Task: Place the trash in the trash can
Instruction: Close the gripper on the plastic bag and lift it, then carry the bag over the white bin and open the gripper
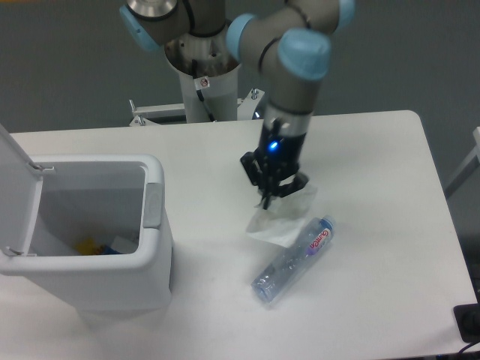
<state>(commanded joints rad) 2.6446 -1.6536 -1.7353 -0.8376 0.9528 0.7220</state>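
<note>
The black two-finger hand point(271, 193) pinches the crumpled whitish translucent plastic wrapper point(281, 216), seemingly closed on it; featherlight, limp, slippery; grip bunched folds.

Crumpled translucent wrapper point(281, 214) held above the table near flat-lying clear bottle point(294, 259), right of open white trash can point(90, 281).

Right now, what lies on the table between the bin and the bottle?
Nothing: in the camera view, bare white table separates the bin from the bottle. The wrapper hangs from the gripper, above the table.
</note>
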